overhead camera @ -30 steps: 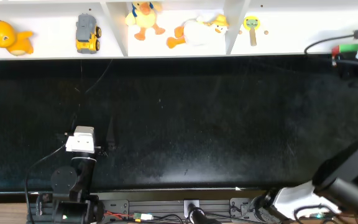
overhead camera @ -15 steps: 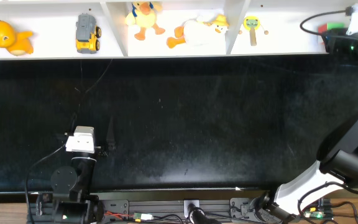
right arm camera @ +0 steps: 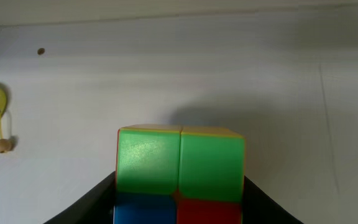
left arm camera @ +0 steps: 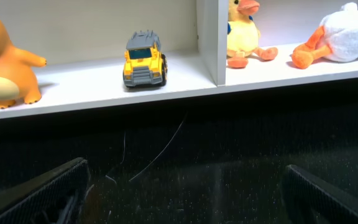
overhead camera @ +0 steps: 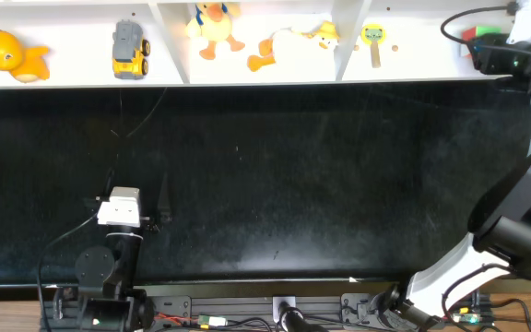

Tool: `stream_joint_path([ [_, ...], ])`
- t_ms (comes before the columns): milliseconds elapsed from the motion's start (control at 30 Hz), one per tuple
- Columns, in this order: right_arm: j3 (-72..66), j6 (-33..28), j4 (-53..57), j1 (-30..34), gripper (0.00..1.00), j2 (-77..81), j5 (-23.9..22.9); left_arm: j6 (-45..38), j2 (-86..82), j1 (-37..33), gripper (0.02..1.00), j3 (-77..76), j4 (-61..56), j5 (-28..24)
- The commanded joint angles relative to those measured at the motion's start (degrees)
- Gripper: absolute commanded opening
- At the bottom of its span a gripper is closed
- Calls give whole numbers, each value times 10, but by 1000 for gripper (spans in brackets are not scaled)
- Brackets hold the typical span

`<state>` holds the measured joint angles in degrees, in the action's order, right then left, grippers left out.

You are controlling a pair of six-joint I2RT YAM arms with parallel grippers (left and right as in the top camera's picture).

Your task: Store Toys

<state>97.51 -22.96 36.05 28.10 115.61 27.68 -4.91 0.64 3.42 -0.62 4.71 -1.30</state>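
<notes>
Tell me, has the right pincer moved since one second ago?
Yes. In the top view the right pincer, shut on the puzzle cube, has gone up and a little left, deeper over the white shelf and nearer the green rattle.

No writing, numbers or signs can be read.
The colour cube point(right arm camera: 179, 165) shows plain green, blue and red squares without lettering. On the white shelf point(left arm camera: 86, 84), the yellow toy truck point(left arm camera: 145, 58) carries no mark clear enough to read; any print on it is too small to tell.
</notes>
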Motion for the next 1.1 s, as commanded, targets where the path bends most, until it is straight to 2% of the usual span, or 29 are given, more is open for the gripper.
stream_joint_path([
  [33, 18, 7, -2, 0, 588, 6, 12, -9, -5, 4, 996, 2, 1, 1],
  [100, 18, 7, -2, 0, 621, 6, 8, -9, -5, 4, 996, 2, 1, 1],
  [133, 18, 8, -2, 0, 671, 6, 1, -9, -5, 4, 1000, 2, 1, 1],
  [200, 18, 8, -2, 0, 912, 6, -16, -9, -5, 4, 998, 2, 1, 1],
  [233, 18, 7, -3, 0, 996, 6, -27, -9, -5, 4, 998, 2, 1, 1],
  [400, 16, 7, 15, 0, 996, -16, -94, -9, -5, 4, 998, 2, 1, 1],
  [533, -32, 7, 7, 4, 998, -67, -98, -9, -5, 4, 998, 2, 1, 1],
  [667, -144, 7, -42, 4, 996, -147, -124, -9, -5, 4, 998, 2, 1, 1],
  [833, -307, 7, -100, 3, 996, -266, -128, -9, -5, 4, 998, 2, 1, 1],
  [900, -372, 7, -119, -2, 996, -317, -154, -9, -5, 4, 996, 2, 1, 1],
  [1000, -456, 6, -153, -22, 993, -382, -219, -9, -5, 4, 998, 2, 1, 1],
  [1100, -529, -20, -194, -61, 996, -440, -278, -9, -5, 4, 998, 2, 1, 1],
])
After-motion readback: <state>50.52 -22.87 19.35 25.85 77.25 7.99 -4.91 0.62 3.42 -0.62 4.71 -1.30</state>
